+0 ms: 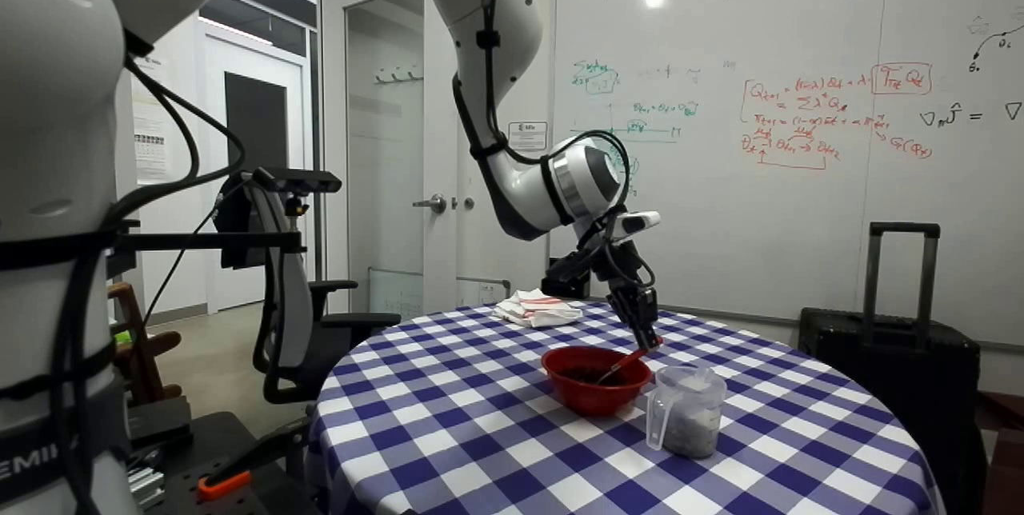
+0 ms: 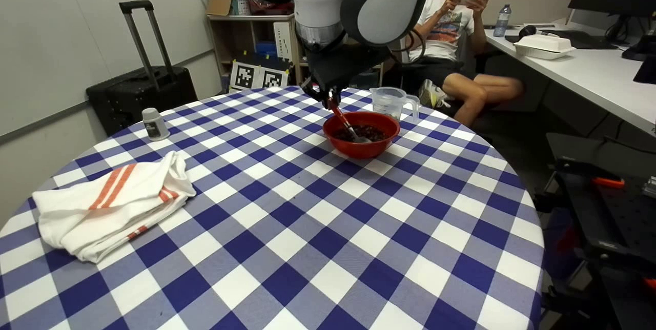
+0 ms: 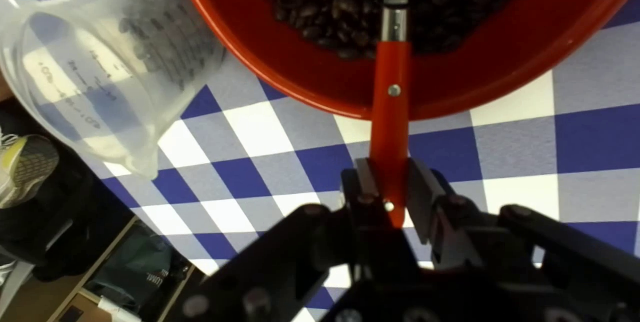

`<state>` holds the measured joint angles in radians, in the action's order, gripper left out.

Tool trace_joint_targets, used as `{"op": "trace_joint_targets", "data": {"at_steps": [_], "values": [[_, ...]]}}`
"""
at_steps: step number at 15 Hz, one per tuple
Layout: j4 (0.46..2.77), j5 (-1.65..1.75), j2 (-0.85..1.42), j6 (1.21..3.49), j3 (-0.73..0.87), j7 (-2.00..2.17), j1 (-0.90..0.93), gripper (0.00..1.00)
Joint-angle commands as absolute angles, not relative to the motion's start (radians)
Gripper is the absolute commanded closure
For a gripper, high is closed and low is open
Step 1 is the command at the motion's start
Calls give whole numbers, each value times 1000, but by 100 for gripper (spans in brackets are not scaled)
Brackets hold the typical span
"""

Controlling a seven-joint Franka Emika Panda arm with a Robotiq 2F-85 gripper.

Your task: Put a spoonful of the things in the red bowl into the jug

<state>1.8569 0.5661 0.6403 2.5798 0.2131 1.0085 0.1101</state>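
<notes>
The spoon (image 3: 392, 89), head in the bowl (image 1: 598, 401) of beans (image 3: 325, 12) beside the jug (image 1: 694, 417), is being clamped tight by the end effector (image 3: 391, 182)!

The jug (image 1: 694, 401) blocks one side of the red bowl (image 1: 596, 399), with open tablecloth (image 2: 266, 207) toward the towel (image 2: 113, 202)

Striped cloth (image 2: 115, 204), black suitcase (image 1: 892, 395)
</notes>
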Motion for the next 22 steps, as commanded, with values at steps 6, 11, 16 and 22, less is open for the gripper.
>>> {"op": "trace_joint_targets", "data": {"at_steps": [6,11,16,22], "values": [[1870,366,616,2648,183,750,98,95],[1859,295,621,2641,198,681,85,95],[1829,175,623,2630,168,579,35,95],[1775,-14,627,2591,94,391,-33,95]]}}
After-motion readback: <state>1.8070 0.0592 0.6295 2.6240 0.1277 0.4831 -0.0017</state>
